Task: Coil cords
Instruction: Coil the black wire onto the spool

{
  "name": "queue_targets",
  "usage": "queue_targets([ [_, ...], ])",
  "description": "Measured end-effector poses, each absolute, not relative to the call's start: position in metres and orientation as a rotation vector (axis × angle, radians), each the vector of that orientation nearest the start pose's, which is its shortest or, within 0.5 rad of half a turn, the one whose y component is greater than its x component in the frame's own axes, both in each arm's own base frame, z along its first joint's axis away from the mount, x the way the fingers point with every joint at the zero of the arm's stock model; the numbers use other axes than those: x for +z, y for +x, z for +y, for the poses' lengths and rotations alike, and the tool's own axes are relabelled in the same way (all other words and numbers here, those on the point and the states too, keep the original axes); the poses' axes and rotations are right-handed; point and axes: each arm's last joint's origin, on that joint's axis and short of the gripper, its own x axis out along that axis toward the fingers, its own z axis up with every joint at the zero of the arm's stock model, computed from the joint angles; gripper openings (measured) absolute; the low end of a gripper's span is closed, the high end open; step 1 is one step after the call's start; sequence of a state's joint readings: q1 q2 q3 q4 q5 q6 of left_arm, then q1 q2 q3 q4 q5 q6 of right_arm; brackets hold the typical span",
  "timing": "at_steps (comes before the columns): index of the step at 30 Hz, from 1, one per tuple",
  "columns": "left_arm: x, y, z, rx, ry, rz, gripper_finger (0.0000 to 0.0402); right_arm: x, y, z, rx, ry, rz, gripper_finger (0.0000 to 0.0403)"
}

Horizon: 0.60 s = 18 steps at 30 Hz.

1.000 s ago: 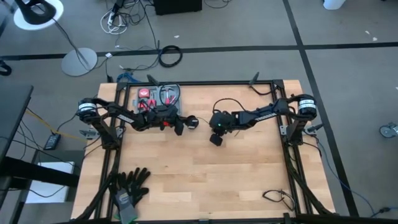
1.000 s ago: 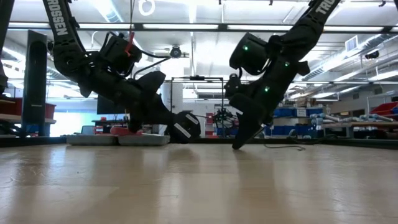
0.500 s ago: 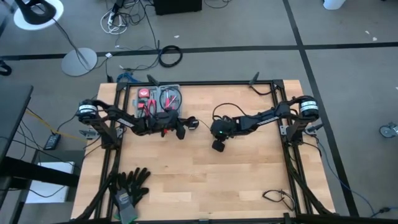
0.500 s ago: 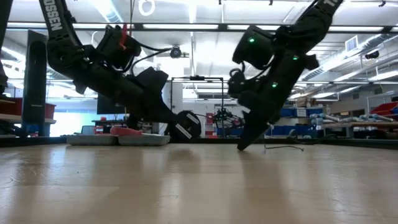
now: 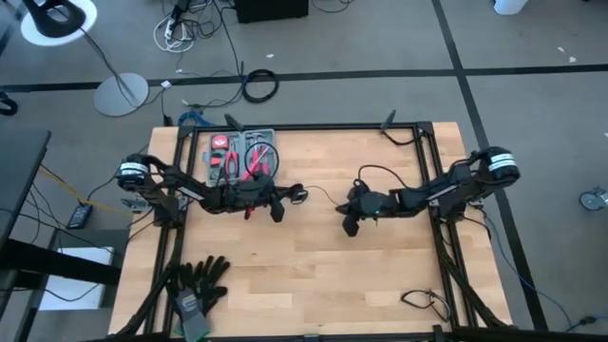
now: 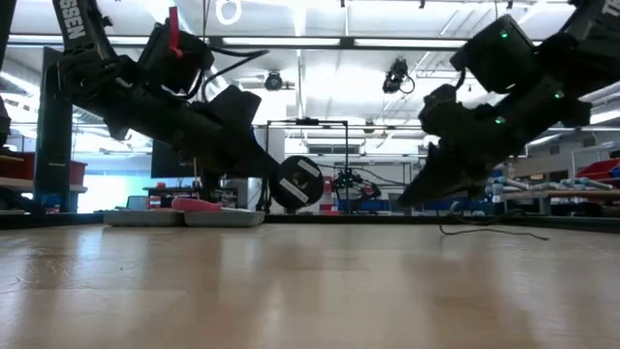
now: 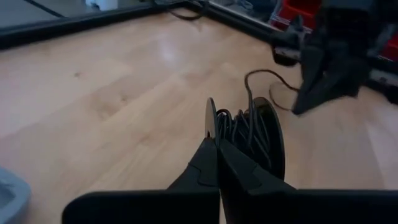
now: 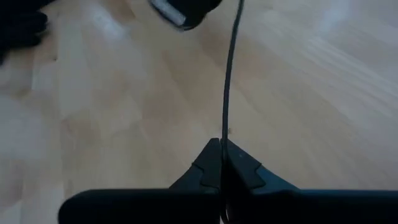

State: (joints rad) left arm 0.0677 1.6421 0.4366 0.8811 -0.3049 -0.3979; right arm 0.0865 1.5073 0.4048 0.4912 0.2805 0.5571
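Note:
The cord is thin and black, and partly wound on a small round black puck (image 5: 298, 195) (image 6: 297, 182) at mid-table. My left gripper (image 5: 283, 203) is shut on the puck. From the puck a strand of cord (image 5: 326, 199) runs to my right gripper (image 5: 350, 226), which is shut on it a short way toward the table's right. In the left wrist view, several turns of cord (image 7: 242, 130) lie between the puck's two discs. A loose stretch of cord (image 6: 484, 231) lies on the table behind my right gripper. My left gripper pinches one disc of the puck at its rim (image 7: 210, 121) between its two fingertips. The fingers come nearly level from the table's left. The puck stands on edge, lifted clear of the table. My right gripper pinches a single strand of the cord (image 8: 225, 134) between its fingertips, with the fingers slanting down from the table's right. The strand runs in a slack curve from the fingertips toward the puck (image 8: 183, 9).
A grey tray of red-handled tools (image 5: 242, 152) sits at the far left of the table, behind my left arm. Black gloves (image 5: 201, 280) lie at the near left corner. A small tangle of wire (image 5: 423, 302) lies at the near right. Bare wood spans the middle.
My right gripper has drawn back toward the table's right edge and tipped closer to level, pulling the strand out from the puck. My left gripper has swung a little toward the near edge and rolled, and the puck has risen clear of the table.

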Motion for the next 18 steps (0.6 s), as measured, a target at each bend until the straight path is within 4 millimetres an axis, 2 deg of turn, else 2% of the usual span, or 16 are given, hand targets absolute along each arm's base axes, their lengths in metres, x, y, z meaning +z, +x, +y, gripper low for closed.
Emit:
queue_targets([
  [7, 0.127, 0.271, 0.028, 0.449, -0.344, 0.266, 0.0000, 0.115, 0.260, 0.008, -0.358, 0.397, 0.553, 0.0011],
  [18, 0.123, 0.269, 0.028, 0.449, -0.335, 0.317, 0.0000, 0.116, 0.260, 0.002, -0.375, 0.379, 0.543, 0.0080],
])
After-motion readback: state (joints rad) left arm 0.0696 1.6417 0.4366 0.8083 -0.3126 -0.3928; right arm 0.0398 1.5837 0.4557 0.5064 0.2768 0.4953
